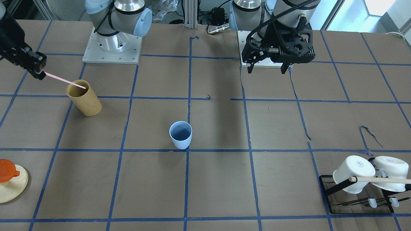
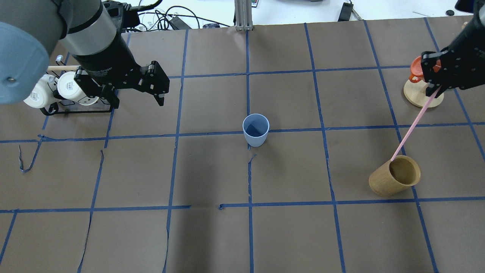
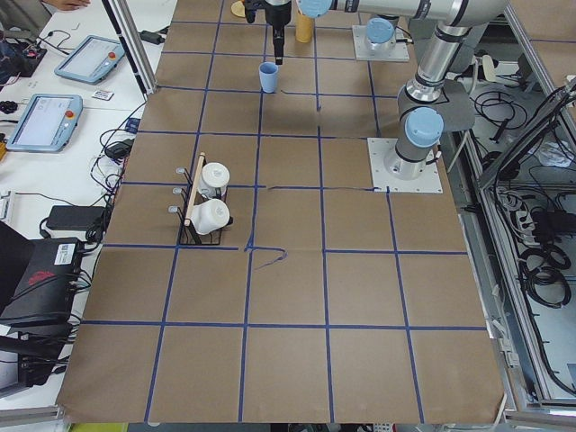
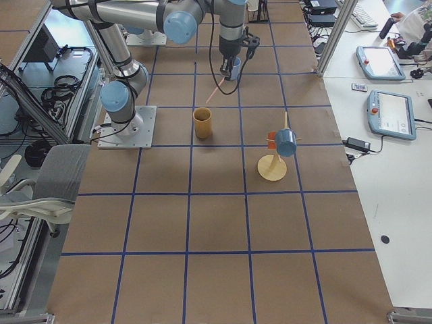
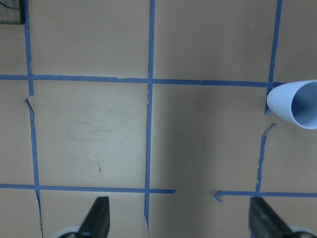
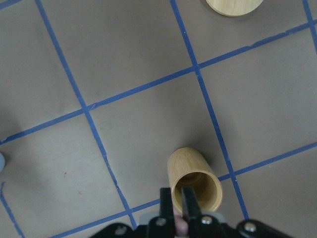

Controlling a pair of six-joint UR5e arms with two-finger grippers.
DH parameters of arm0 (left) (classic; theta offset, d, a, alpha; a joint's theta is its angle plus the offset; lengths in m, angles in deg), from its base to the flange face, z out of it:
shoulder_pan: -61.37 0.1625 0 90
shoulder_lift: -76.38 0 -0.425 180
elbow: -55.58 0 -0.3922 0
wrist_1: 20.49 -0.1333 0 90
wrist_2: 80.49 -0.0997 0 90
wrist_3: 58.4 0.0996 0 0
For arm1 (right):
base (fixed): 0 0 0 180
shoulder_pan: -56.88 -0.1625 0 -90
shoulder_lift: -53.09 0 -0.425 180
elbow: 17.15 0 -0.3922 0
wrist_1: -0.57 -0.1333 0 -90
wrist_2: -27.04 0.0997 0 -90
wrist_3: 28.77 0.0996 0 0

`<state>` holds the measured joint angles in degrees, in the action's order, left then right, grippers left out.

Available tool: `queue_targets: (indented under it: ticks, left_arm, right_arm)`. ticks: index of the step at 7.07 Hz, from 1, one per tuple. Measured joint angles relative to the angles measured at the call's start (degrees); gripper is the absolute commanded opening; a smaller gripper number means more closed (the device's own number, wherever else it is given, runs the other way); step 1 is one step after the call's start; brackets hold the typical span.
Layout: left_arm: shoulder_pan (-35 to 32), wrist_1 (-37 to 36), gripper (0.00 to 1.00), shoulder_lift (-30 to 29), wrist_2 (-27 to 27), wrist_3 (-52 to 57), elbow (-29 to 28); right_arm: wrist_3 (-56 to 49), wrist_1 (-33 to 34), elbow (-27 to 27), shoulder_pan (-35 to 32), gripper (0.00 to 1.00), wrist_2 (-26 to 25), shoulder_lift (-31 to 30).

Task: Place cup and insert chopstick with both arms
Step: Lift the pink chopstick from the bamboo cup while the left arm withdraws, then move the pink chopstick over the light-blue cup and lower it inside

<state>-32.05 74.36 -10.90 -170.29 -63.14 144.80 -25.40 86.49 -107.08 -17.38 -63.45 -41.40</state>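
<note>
The pale blue cup [image 1: 180, 134] stands upright and empty near the table's middle; it also shows in the overhead view [image 2: 256, 130] and at the right edge of the left wrist view [image 5: 297, 104]. My right gripper [image 1: 40, 75] [image 2: 434, 91] is shut on the upper end of the pink chopstick [image 1: 64, 81] [image 2: 411, 127]. The stick slants down, with its lower tip at the mouth of the tan wooden holder [image 1: 84, 98] [image 2: 394, 176] [image 6: 194, 181]. My left gripper [image 1: 266, 69] [image 2: 138, 100] hangs open and empty, well away from the cup on the robot's left side.
A black rack [image 1: 356, 192] [image 2: 75, 110] with two white mugs [image 1: 353, 173] and a wooden rod stands on the left arm's side. A round wooden stand [image 1: 13, 189] [image 2: 422, 96] with an orange cup [image 1: 7, 170] is beyond the right gripper. Blue tape lines grid the brown table.
</note>
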Motion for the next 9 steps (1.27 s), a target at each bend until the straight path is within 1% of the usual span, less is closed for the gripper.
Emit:
queue_targets:
  ticks: [1,2,3,4,5,6,7,9]
  left_arm:
    - [0.47,0.08,1.00,0.28,0.10,0.44,-0.11]
    - [0.65,-0.86,1.00,0.50,0.16,0.59,-0.36]
    - [0.68,-2.45,1.00,0.53,0.23,0.61,-1.03]
    - [0.84,-3.23,1.00,0.18,0.24,0.63,-1.84]
    - [1.25,-3.52,1.00,-0.15,0.22,0.67,-2.39]
    - [1.60,-3.70,1.00,-0.36,0.20,0.69,-2.65]
    - [1.81,-3.86,1.00,-0.42,0.24,0.68,-2.73]
    - [1.89,-3.91,1.00,-0.09,0.24,0.55,-2.65]
  right_arm:
    - [2.53,-2.86,4.32,-3.64,0.00,0.12,1.06]
    - [7.52,-2.34,6.22,-8.24,0.00,0.78,2.11]
    - [13.85,2.84,6.95,-14.07,0.00,1.31,4.11]
    - [17.55,9.89,7.39,-20.03,0.00,0.88,6.98]
    - [20.79,15.73,7.79,-25.21,0.00,0.10,9.35]
    - [24.11,20.72,7.90,-28.99,0.00,-0.35,11.09]
    - [25.68,24.69,7.78,-31.46,0.00,-0.86,12.55]
    - [26.56,28.89,5.91,-34.68,0.00,-3.07,14.36]
